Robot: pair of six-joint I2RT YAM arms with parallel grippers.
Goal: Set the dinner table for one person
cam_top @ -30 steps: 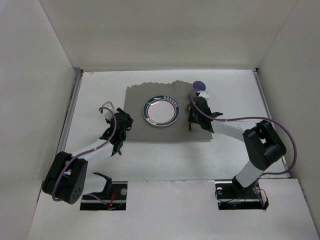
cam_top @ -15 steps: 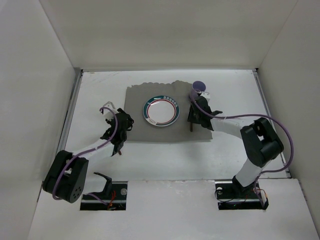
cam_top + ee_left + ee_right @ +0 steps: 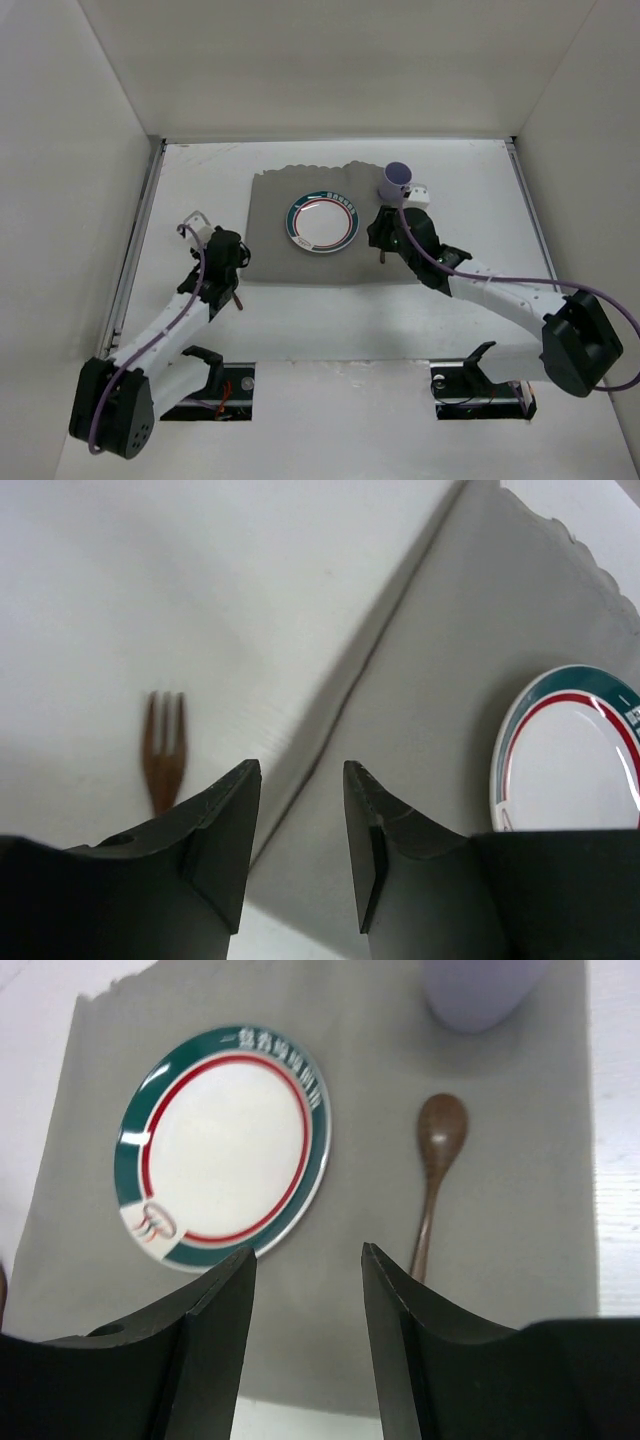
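Top external view shows the dinner table (image 3: 470, 180), a wide matte white counter that fills the floor of the enclosure from the arm bases to the back wall. On it lies a grey cloth mat (image 3: 275, 262) with a wavy far edge. At the mat's middle sits a plate (image 3: 323, 222), white with a green and red rim. A brown wooden spoon (image 3: 437, 1165) lies on the mat just right of the plate, bowl toward a pale lilac cup (image 3: 396, 180) at the mat's far right corner. A brown fork (image 3: 163, 750) lies on the bare counter just off the mat's left edge, tines pointing away.

The left claw (image 3: 298, 840) hovers with jaws parted and nothing between them, over the mat's left border beside the fork. The right claw (image 3: 308, 1325) is likewise released and empty, poised above the mat between plate and spoon.

By my reading, 1 setting looks nearly laid, with only the fork off the mat. The risks are small but real. If either claw drops low, a fingertip could catch the cloth and drag it, pulling plate, spoon and cup out of line. The right arm passes near the cup and could tip it. The fork is thin and flat, so a grab could skid it away.

Plain white walls close in 3 sides, and the lighting is even.
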